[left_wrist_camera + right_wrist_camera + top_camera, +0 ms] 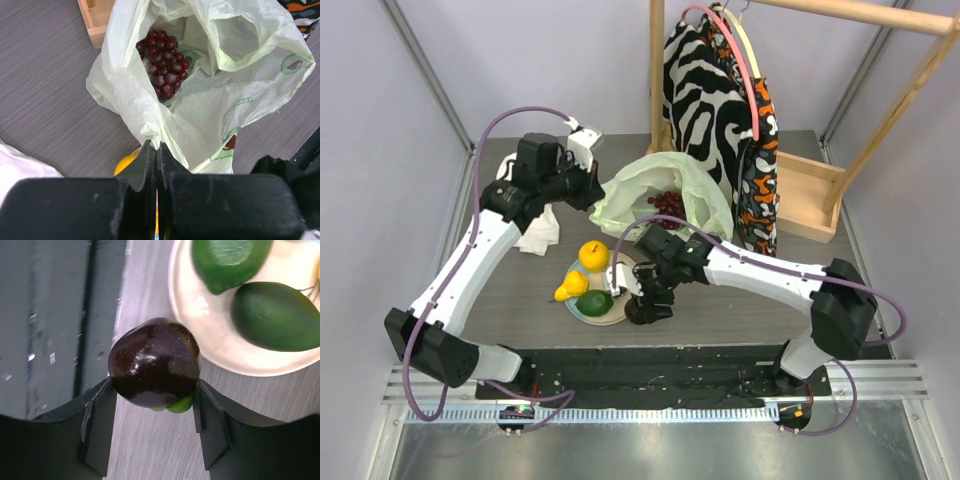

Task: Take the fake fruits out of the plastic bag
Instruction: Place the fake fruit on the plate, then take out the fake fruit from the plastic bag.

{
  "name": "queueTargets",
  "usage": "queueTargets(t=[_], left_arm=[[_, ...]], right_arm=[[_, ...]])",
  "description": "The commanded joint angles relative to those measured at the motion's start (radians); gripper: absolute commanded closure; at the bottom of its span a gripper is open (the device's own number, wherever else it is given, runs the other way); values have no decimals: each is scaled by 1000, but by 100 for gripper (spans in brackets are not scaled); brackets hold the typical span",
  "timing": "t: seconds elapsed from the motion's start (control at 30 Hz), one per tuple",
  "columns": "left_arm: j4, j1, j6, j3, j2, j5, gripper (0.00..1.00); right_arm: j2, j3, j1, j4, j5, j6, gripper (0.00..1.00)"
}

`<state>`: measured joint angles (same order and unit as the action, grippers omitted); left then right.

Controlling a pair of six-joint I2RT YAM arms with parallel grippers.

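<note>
The pale green plastic bag (665, 185) lies at the back middle with its mouth open; the dark red grape bunch (667, 203) lies inside it, also in the left wrist view (165, 62). My left gripper (592, 190) is shut on the bag's near edge (150, 135). My right gripper (645, 300) is shut on the dark maroon fruit (155, 362), just off the plate's near rim (200, 340). On the plate (582, 312) lie the yellow pear (572, 285), the yellow-orange round fruit (593, 255) and two green avocados (227, 260) (275, 315).
A white cloth (535, 235) lies left of the plate. A wooden clothes rack (810, 190) with patterned garments (705, 90) stands behind and right of the bag. The table's black front edge (60, 315) is close to my right gripper.
</note>
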<state>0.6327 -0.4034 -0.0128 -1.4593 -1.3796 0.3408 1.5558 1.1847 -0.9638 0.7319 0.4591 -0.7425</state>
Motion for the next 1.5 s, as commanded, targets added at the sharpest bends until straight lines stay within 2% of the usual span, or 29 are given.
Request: queueTargets(t=[0.0,0.17,0.3,0.4,0.47,0.6,0.77,1.07,1.2,1.27,1.3,1.33,1.47], left_arm=[[-51,6,7,30,88,18,100],[-56,29,34,74,129,36,100],[-67,49,50,96,149,53,100],[-71,58,60,97,152,64,100],[-76,58,62,97,146,67,100],[-85,58,68,94,125,82,100],[-90,58,79,83,100,101,100],[-96,58,96,54,57,124,100],[-97,58,100,56,50,124,100],[-94,58,103,63,48,124,100],[-93,60,103,63,48,125,100],[-88,58,105,66,50,129,100],[-55,58,62,86,65,145,100]], right_arm=[[61,24,0,-147,-80,81,60],[145,76,2,-157,-114,62,59],[184,82,2,-163,-132,45,53],[194,92,0,-186,-129,94,48],[197,92,0,-196,-125,121,41],[204,107,-1,-216,-100,209,41],[236,145,-6,-216,-106,224,25],[158,130,7,-165,-134,232,13],[64,261,59,-56,-51,245,16],[14,343,129,18,28,262,21],[7,440,157,64,67,240,23],[3,479,207,139,120,200,30],[-10,504,298,136,34,71,41]])
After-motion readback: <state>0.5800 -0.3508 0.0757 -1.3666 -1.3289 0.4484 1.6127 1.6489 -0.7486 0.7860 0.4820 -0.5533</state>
